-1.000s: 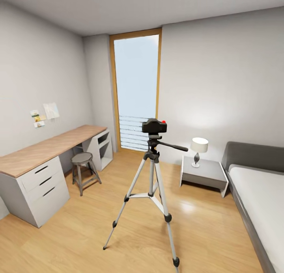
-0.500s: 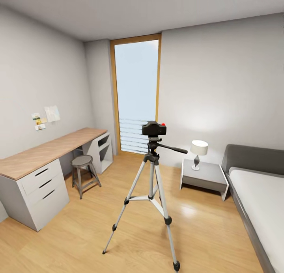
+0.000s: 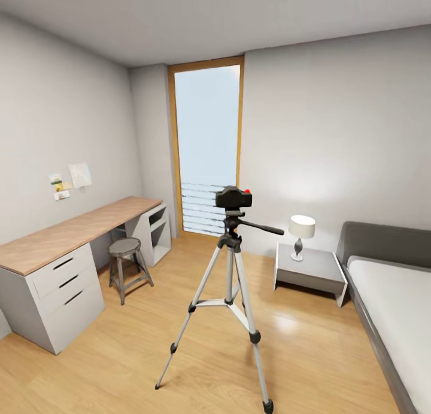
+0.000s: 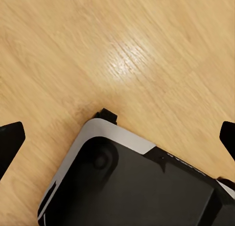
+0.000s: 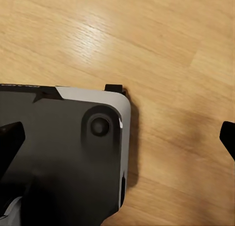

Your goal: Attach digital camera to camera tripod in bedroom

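Our digital camera (image 3: 233, 197) sits atop the camera tripod (image 3: 230, 282) on the bedroom floor (image 3: 120, 360); both our grippers (image 4: 117, 138) (image 5: 117, 138) hang spread wide, empty

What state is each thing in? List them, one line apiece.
digital camera: seated on the tripod head, upright.
camera tripod: standing, legs spread on the wood floor.
lamp: upright on the nightstand.
stool: standing by the desk.
left gripper: open.
right gripper: open.

Bright, even daylight from the tall window (image 3: 208, 151); soft glare patches on the wood floor (image 3: 287, 324); renders sharp throughout.
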Available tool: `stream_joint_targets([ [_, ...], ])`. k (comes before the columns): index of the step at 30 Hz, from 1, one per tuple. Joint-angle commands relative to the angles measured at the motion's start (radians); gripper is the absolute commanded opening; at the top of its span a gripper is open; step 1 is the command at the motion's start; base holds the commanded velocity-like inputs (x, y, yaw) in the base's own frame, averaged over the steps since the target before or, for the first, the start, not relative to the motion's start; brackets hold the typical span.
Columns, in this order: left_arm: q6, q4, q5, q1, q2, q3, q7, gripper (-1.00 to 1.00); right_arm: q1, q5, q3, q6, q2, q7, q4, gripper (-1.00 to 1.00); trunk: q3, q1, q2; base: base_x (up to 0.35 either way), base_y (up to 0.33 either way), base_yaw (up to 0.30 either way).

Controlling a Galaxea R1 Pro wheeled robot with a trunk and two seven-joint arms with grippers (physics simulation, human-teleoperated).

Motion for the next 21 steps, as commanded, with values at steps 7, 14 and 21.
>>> stream_joint_targets([
  [7,0.001,-0.001,0.007,0.000,-0.001,-0.007,0.004,1.00,-0.001,0.012,-0.008,-0.006,-0.002,0.002,0.003,1.00,0.002,0.000,-0.001,0.000,0.000,-0.052],
  [14,0.001,-0.001,0.007,0.000,-0.001,-0.006,0.004,1.00,-0.001,0.011,-0.008,-0.006,0.000,0.002,0.003,1.00,0.005,0.000,-0.001,0.000,0.000,-0.187],
  [21,0.001,-0.001,0.007,0.000,-0.001,-0.005,0.005,1.00,-0.001,0.012,-0.008,-0.006,-0.001,0.002,0.003,1.00,0.009,0.000,-0.001,0.000,0.000,-0.222],
])
